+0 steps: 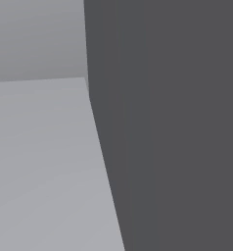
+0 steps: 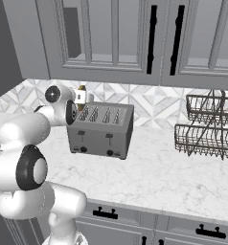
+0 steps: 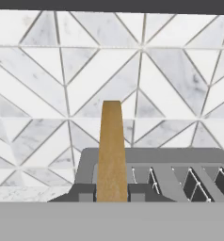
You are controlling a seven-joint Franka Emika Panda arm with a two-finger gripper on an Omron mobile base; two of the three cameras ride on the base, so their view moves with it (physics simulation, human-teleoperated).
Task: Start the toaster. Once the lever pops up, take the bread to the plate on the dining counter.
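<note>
Pinched between the pressed-together fingers of the hand point(image 3: 111, 197) is the bread point(image 3: 111, 150), seen edge-on in the hand view as a tall tan strip rising toward 12 o'clock from the fingertips. In the right base view the hand point(image 2: 81, 97) is held just above the left end of the toaster point(image 2: 102, 129), at about 10 o'clock from the toaster's middle, with a sliver of bread point(image 2: 81, 89) showing at it; whether the slice is fully free of its slot cannot be told. The bread is judged to be light, thin and stiff, with a dry, rough crust that should not slip readily, yet brittle enough to crumble or snap under hard squeezing; a hold across its flat faces near one edge, as appears to be the case here, is judged the sound one. The toaster is a grey four-slot box with two levers and dark knobs on its front, and it stands on a white marble counter point(image 2: 168, 177) with grey veins. At 3 o'clock from it a two-tier wire rack point(image 2: 208, 127) is set against the wall. Behind, a backsplash point(image 3: 147, 70) of white and grey triangular tiles is seen, with grey wall cabinets point(image 2: 116, 38) above and drawers point(image 2: 135, 225) with black handles below. Neither plate nor dining counter is shown, so a carry elsewhere is judged to remain.
</note>
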